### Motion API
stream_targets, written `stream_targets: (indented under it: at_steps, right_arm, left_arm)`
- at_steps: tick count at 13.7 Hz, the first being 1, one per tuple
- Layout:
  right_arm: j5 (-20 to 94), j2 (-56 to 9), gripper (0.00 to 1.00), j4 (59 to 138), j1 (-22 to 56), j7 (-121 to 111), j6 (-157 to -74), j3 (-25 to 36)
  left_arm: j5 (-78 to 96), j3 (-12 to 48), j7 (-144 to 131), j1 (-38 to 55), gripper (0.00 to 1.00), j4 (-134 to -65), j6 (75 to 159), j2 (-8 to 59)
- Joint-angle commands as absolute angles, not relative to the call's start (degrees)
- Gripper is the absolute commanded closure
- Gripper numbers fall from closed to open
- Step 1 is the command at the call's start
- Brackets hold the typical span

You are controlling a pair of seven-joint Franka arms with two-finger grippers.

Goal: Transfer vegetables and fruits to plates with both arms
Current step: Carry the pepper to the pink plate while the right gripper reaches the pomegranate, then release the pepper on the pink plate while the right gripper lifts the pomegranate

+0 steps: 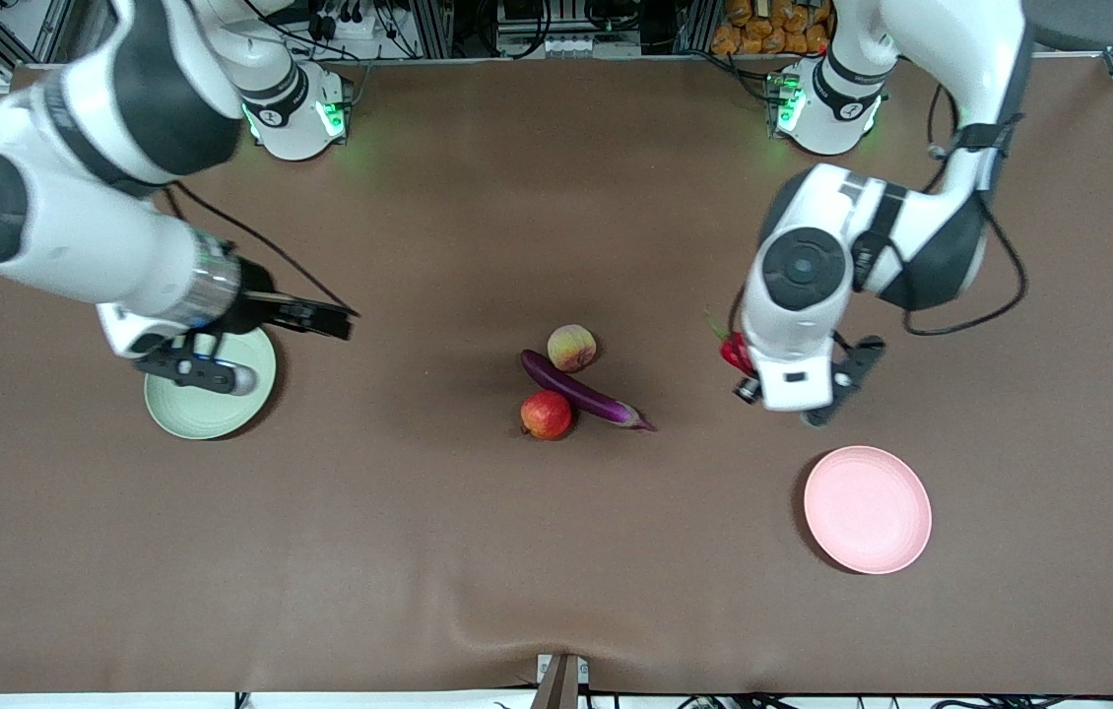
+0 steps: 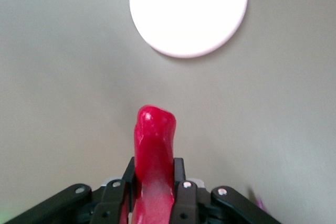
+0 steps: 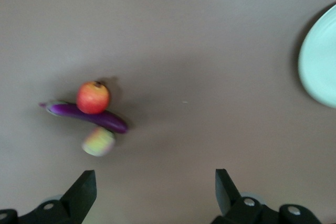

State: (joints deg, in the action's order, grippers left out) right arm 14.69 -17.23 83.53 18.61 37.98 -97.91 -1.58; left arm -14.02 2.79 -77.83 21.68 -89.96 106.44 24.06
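The left tool (image 2: 152, 192) is up in the air over the brown desk (image 1: 438, 551), between the central produce and the pink plate (image 1: 867, 509), its fingers clamped on the red chili pepper (image 2: 153, 153). The right tool (image 3: 155, 190) hangs with its fingers spread wide and empty over the desk beside the green plate (image 1: 212, 414). At mid-desk the purple eggplant (image 1: 581, 391) lies between the peach (image 1: 571, 347) and the red apple (image 1: 546, 414), touching both, with the apple nearest the front camera.
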Motion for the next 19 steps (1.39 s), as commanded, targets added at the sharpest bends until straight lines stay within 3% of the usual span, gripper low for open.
stream_targets:
  at_steps: [1,4,7,9,15,19]
  right_arm:
    - [15.3,-22.7,0.00,82.4,23.9,49.4,-105.9,-1.0]
    - [14.9,-28.9,0.00,82.3,29.6,52.8,-116.0,-0.9]
    - [14.8,-35.0,0.00,82.0,33.6,63.3,-126.1,-0.6]
    - [14.6,-39.4,0.00,81.9,34.6,65.6,-134.2,-0.5]
    - [13.0,-44.4,0.00,81.8,35.3,67.3,-137.2,-0.2]
    - [12.9,-46.6,0.00,81.8,36.5,69.1,-141.8,-0.2]
  left_arm:
    - [-20.2,3.5,-77.2,17.7,1.00,-89.2,109.2,26.4]
    - [-20.7,3.4,-62.7,13.4,1.00,-89.1,113.9,29.7]
    - [-20.7,3.4,-60.0,9.7,1.00,-88.2,124.3,33.8]
    - [-20.4,3.5,-57.6,7.6,1.00,-84.9,128.1,38.0]
    - [-20.7,3.3,-53.1,6.9,1.00,-82.7,137.1,43.8]
    - [-20.6,3.3,-53.1,6.4,1.00,-82.7,137.5,43.9]
